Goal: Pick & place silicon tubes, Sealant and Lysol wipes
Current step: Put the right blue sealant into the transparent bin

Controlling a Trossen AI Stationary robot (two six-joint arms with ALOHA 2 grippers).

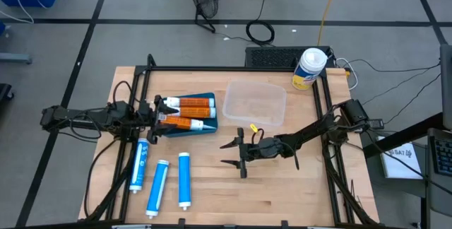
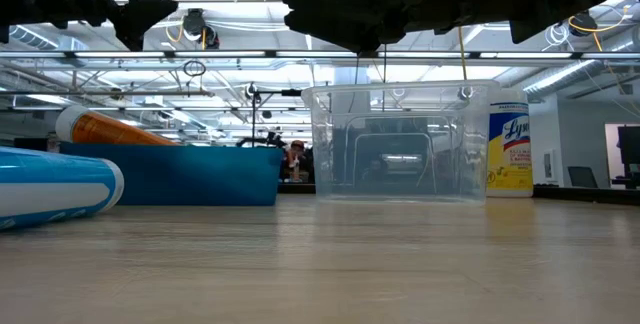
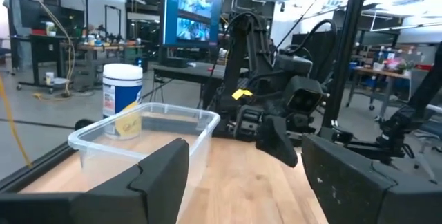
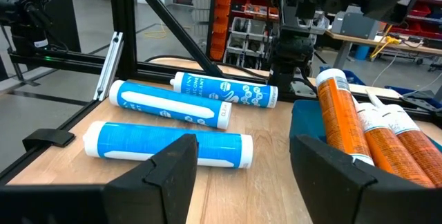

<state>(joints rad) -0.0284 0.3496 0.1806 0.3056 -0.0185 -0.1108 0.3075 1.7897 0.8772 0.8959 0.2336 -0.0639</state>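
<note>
From above, the yellow Lysol wipes can with the white round top (image 1: 309, 68) stands at the far right corner of the wooden surface (image 1: 282, 186). A clear plastic box (image 1: 255, 104) sits near it, toward the middle. The right gripper (image 1: 227, 154) hangs over the middle of the surface, well apart from the can. Its jaws are apart and hold nothing. The right arm reaches in low from the right side, stretched out long. The left gripper (image 1: 159, 114) is at the left edge of a blue tray (image 1: 201, 129) that holds three orange tubes with white ends (image 1: 189, 112). The left arm lies flat and straight from the left side. Three blue tubes with white caps (image 1: 161, 180) lie side by side on the surface, in front of the tray.

From table height, the can (image 2: 510, 150) stands upright just behind the right side of the clear box (image 2: 400, 141). The dark arms hang above. One orange tube (image 2: 110, 128) pokes up over the blue tray (image 2: 175, 175). A blue tube (image 2: 55, 188) lies at the left.

From the left wrist, the left jaws are apart with nothing between them. The can (image 3: 122, 94) shows far off behind the clear box (image 3: 141, 131). The right gripper (image 3: 276, 137) faces this way.

From the right wrist, the right jaws are apart and empty. The three blue tubes (image 4: 169, 144) lie ahead on the wood, and the orange tubes (image 4: 366, 134) rest in the tray.
</note>
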